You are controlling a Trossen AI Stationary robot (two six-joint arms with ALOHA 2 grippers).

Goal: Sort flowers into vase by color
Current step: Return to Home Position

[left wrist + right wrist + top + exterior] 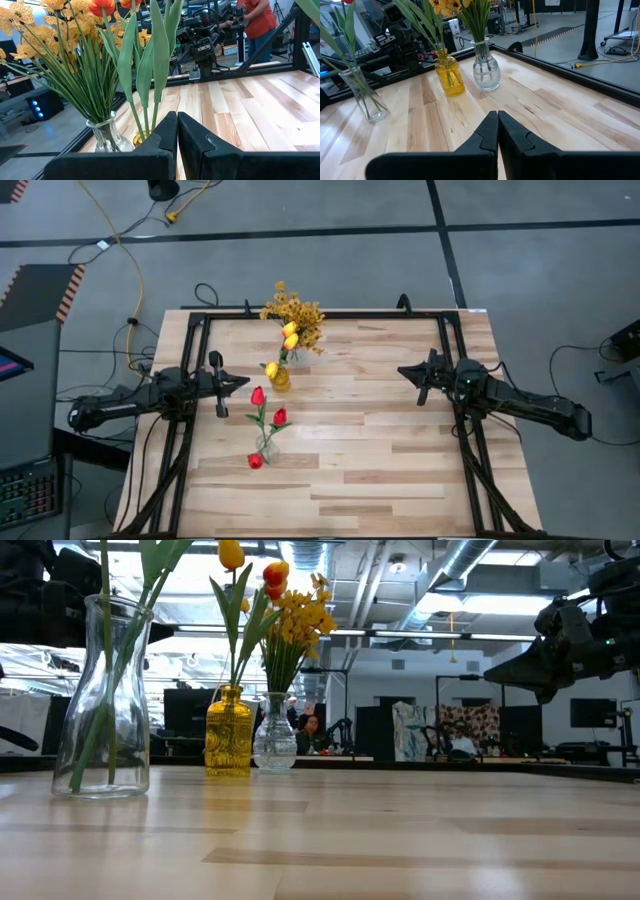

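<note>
Three vases stand left of the table's middle. A tall clear vase (pixel 266 443) (pixel 365 97) holds red tulips (pixel 258 395). A yellow glass vase (pixel 281 378) (pixel 229 732) holds yellow-orange tulips (pixel 291 340). A round clear vase (pixel 275 735) (pixel 485 70) at the far side holds mustard-yellow sprays (pixel 293 310) (pixel 40 35). My left gripper (pixel 245 382) (pixel 177 120) hovers shut just left of the yellow vase, pointing level at it. My right gripper (pixel 403 370) (pixel 497 117) hovers shut at the right, well away from the vases.
Black frame rails (pixel 330 313) run along the table's far, left and right sides. Bare wood (pixel 380 450) lies between the vases and the right arm. Beyond the table stands a person in a red shirt (pixel 255 20).
</note>
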